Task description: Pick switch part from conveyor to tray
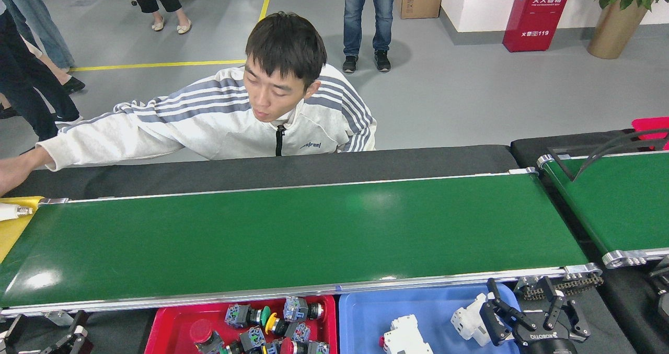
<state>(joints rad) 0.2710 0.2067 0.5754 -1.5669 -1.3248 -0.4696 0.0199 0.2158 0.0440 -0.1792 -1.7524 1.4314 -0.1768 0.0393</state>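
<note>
My right black metal pincer (528,315) has linked, jointed fingers with pale lettering on its base; my left black pincer (49,338) shows silver screws.

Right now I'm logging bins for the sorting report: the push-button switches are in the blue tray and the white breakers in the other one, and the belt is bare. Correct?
Not quite. In the head view the push-button switches lie in the red tray; the white breakers are in the blue tray. The belt is bare, as you said.
</note>
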